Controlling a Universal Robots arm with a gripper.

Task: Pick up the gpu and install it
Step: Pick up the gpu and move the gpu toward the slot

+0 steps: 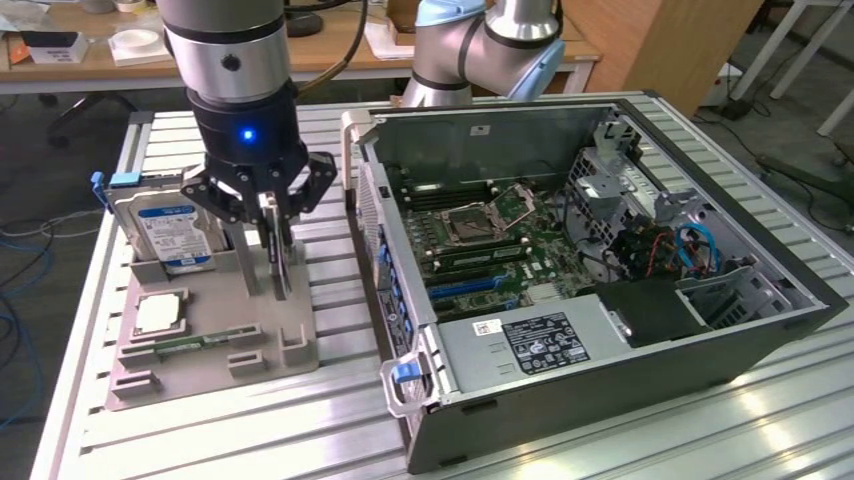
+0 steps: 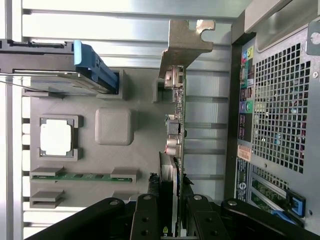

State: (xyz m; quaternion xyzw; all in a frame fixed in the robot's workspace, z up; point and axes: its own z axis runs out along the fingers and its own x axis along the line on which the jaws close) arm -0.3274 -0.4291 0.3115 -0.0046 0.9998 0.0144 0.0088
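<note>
The gripper (image 1: 274, 240) clamps the gpu (image 2: 180, 115), upright above the holder (image 1: 214, 335) at the case's (image 1: 534, 110) nine o'clock. A skewed grip could tilt and jam it.

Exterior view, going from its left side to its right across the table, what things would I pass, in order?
hard drive standing in the grey holder → gpu held edge-on → motherboard inside the open computer case → blue cables at the case's far side
</note>
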